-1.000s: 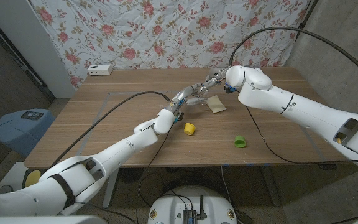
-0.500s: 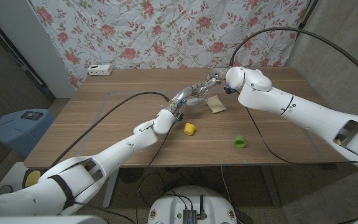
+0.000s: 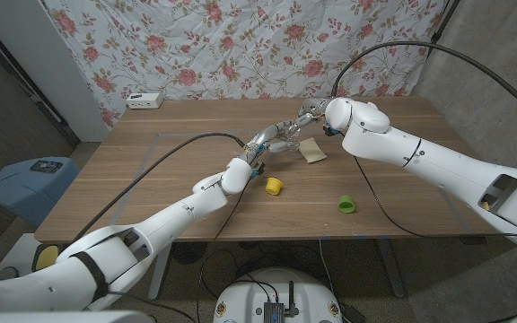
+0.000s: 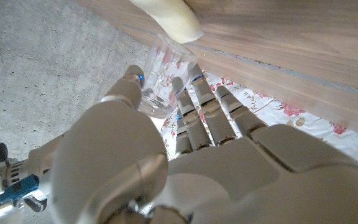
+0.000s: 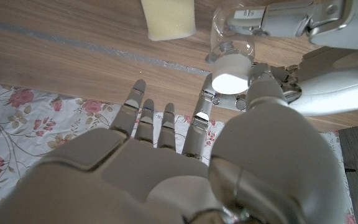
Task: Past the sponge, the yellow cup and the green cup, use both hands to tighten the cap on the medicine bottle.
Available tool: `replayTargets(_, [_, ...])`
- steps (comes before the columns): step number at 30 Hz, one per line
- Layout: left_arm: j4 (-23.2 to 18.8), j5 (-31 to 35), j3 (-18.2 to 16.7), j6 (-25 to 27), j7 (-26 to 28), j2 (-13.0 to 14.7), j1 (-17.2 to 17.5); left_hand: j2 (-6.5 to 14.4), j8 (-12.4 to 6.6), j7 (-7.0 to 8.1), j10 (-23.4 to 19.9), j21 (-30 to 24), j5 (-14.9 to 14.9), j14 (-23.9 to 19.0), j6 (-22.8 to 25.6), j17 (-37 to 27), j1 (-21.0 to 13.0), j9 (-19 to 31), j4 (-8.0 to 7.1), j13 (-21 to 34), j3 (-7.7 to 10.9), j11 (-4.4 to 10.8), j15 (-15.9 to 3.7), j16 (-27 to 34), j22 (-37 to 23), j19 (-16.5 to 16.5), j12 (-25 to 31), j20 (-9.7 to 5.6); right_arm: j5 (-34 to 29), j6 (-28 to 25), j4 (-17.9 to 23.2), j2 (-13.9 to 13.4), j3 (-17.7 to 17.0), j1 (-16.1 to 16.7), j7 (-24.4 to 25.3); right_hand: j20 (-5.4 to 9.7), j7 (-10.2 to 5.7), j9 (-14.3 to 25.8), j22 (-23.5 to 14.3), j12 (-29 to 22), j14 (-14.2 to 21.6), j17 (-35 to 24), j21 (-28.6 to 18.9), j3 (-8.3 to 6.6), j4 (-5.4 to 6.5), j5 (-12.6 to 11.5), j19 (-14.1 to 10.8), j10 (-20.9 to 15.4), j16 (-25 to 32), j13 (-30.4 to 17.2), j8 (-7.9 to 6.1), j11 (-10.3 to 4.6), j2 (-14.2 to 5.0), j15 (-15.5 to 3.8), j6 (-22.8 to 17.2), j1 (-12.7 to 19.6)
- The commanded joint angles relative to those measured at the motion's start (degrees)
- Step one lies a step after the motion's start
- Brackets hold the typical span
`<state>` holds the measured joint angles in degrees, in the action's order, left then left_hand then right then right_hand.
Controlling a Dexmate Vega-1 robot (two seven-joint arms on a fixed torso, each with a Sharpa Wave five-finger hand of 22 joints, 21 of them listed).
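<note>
Pinching the white cap [image 5: 230,76], the right hand [image 5: 185,168] has barely budged over the last second; the left hand [image 4: 185,162] still grips the clear medicine bottle [image 4: 160,78] above the worktop [image 3: 151,170], just past the sponge [image 3: 311,150]. Tightening looks mid-way, tbh.

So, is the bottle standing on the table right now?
No: in the right wrist view the clear medicine bottle is held in the air between both robot hands, white cap toward the camera.

1. Sponge [image 3: 311,150] lies right of centre on the table [image 3: 151,170].
2. One cup [image 3: 275,185] sits below-left of it, another cup [image 3: 346,205] lower right.
3. A power strip [image 3: 144,100] lies upper left.
</note>
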<state>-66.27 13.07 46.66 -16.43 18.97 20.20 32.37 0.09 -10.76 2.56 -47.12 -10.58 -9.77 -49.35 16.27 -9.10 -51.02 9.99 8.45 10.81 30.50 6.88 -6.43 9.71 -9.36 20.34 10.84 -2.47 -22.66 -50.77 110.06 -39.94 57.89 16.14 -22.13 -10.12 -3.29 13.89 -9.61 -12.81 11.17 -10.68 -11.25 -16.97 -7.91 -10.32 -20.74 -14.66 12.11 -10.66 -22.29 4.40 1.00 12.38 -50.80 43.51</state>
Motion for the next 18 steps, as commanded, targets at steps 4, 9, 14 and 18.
replayTargets(4, [1.7,-0.1,0.4,-0.9,0.0,-0.8,-1.1,0.3,-0.06,0.18,-2.4,0.0,-0.5,-0.3,0.3,0.0,0.1,0.2,0.1,0.1,0.37,1.94,-3.68,0.2,-0.1,-0.3,0.4,-2.55,-0.2,-1.1,-1.0,0.7,1.0,-0.2,1.4,-0.1,-0.18,-0.2,-0.2,-0.2,0.9,-0.1,-0.2,0.51,0.46,-0.2,-0.7,-1.3,0.4,-0.1,-0.39,-0.04,0.27,0.15,-1.1,-1.1])
replayTargets(9, [2.2,-0.1,0.5,-1.3,0.1,-0.9,-1.3,0.3,-0.1,0.21,-2.4,0.0,-0.4,-0.3,0.4,0.0,0.2,0.2,0.11,0.1,0.39,1.98,-3.71,0.2,-0.1,-0.3,0.4,-2.62,-0.4,-1.4,-1.4,0.9,1.3,-0.3,1.8,-0.11,-0.05,-0.4,-0.2,-0.2,1.1,-0.1,-0.1,0.78,0.64,-0.3,-0.8,-1.8,0.3,-0.1,-0.31,0.05,0.44,0.16,-1.5,-1.6])
replayTargets(14, [1.9,-0.2,0.5,-0.5,0.3,-1.0,-1.2,0.3,-0.08,0.27,-2.3,0.0,-0.4,-0.3,0.4,0.0,0.2,0.2,0.12,0.2,0.41,1.9,-3.7,0.2,-0.1,-0.3,0.4,-2.57,-1.3,-2.3,-1.6,1.2,2.3,-0.8,2.0,-0.21,-0.05,-0.6,-0.2,-0.2,1.7,-0.1,-0.1,1.08,0.86,-0.4,-1.0,-2.5,0.4,-0.1,-0.42,0.11,0.55,0.11,-2.4,-2.3])
replayTargets(18, [2.2,-0.3,0.5,-0.8,0.2,-1.1,-1.3,0.2,-0.08,0.37,-2.4,0.0,-0.4,-0.3,0.5,-0.1,0.2,0.2,0.16,0.2,0.38,2.03,-3.67,0.2,-0.1,-0.2,0.4,-2.66,-1.8,-2.8,-1.7,1.2,3.0,-1.4,1.6,-0.28,-0.05,-0.7,-0.2,-0.2,2.3,-0.1,-0.1,1.35,1.0,-0.5,-1.1,-3.1,0.4,-0.1,-0.58,-0.07,0.7,0.06,-3.4,-2.8])
